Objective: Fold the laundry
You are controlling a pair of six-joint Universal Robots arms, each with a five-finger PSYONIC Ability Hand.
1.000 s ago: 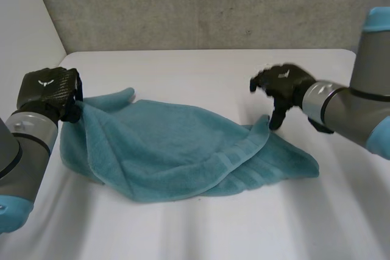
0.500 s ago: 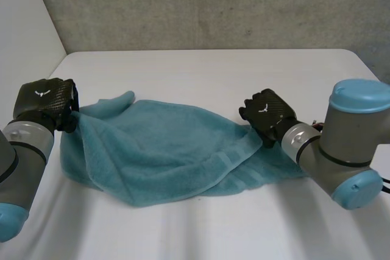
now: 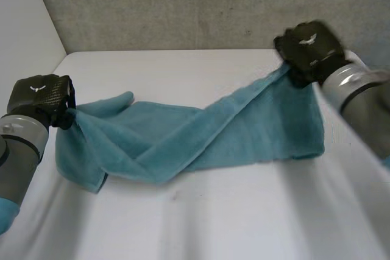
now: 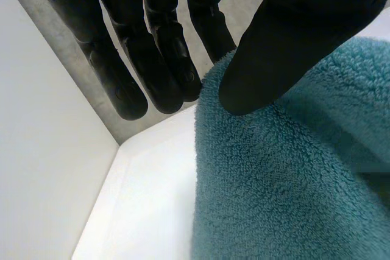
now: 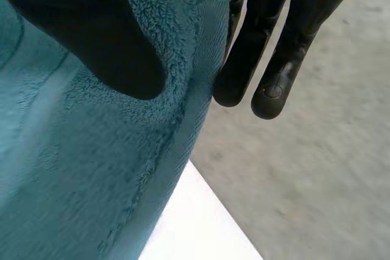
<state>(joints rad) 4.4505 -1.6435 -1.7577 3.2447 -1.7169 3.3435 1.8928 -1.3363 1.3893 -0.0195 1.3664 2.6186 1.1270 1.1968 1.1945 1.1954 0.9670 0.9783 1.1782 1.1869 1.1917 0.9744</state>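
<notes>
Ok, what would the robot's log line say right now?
left hand: pinching towel end | right hand: pinching other end, held up | towel: middle sagging onto table

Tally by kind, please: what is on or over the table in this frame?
teal terry-cloth towel: 1
black robot hands: 2, left robot hand and right robot hand, both pinching the towel
white table: 1
Total: 4

Soft, even light is falling from overhead across the matte white table [image 3: 201,211], and the stretched teal terry-cloth towel [image 3: 256,126] is laying only a faint, narrow shadow along its near edge. Up close, the black left hand [image 4: 152,47] and the black right hand [image 5: 268,47] are showing as near-silhouettes, catching only dull highlights, while the pile between folds is shading darker.
</notes>
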